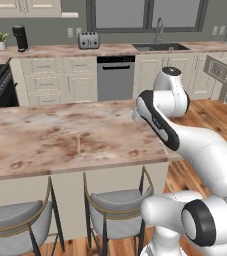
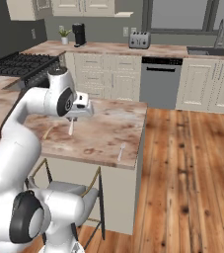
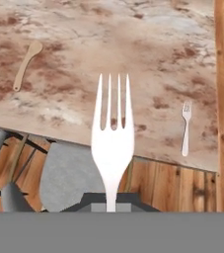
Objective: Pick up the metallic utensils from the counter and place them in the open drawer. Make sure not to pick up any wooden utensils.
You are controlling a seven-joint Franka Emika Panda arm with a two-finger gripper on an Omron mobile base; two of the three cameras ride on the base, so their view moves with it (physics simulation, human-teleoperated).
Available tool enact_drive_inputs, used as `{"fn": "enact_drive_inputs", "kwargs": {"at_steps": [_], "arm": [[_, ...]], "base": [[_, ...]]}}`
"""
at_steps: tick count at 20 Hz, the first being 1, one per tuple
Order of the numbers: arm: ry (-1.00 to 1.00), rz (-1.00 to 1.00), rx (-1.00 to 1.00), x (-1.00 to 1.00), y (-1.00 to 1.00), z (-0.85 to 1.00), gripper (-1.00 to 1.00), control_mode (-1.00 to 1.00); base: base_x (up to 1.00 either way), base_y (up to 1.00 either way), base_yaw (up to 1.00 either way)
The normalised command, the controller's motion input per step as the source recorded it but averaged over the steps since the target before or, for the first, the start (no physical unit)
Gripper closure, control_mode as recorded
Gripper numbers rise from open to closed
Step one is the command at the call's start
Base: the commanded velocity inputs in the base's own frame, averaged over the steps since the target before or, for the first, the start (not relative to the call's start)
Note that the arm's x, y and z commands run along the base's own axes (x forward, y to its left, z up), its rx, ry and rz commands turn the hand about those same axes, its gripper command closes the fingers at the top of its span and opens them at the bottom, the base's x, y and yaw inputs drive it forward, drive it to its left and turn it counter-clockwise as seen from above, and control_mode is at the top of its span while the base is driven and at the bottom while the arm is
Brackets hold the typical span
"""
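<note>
Nearest the hand camera, a pale silver fork (image 3: 112, 143) stands with tines up, its stem clamped between the closed gripper (image 3: 111, 201) and held above the near edge of the counter (image 3: 133, 44). From the right base view the gripper (image 2: 72, 120) hangs over that marbled island slab with the fork pointing down. A grey-seated stool (image 3: 69, 175) sits below the edge. A second, smaller fork (image 3: 185, 129) lies near the counter's right edge. A wooden spoon (image 3: 25, 63) lies well apart to the left.
</note>
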Motion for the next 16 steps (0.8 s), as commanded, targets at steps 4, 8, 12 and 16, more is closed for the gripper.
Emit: {"fn": "enact_drive_inputs", "kwargs": {"at_steps": [4,8,12,16], "arm": [[-0.08,0.00,0.00,-0.49,0.00,0.13,1.00,-1.00],[-0.19,0.00,0.00,-0.49,0.00,0.00,1.00,-1.00],[-0.26,0.00,0.00,-0.54,-0.07,0.00,1.00,-1.00],[-0.26,0.00,0.00,-0.39,-0.11,0.00,1.00,-1.00]], "base": [[0.00,0.00,0.00],[0.00,0.00,0.00],[0.00,0.00,0.00],[0.00,0.00,0.00]]}}
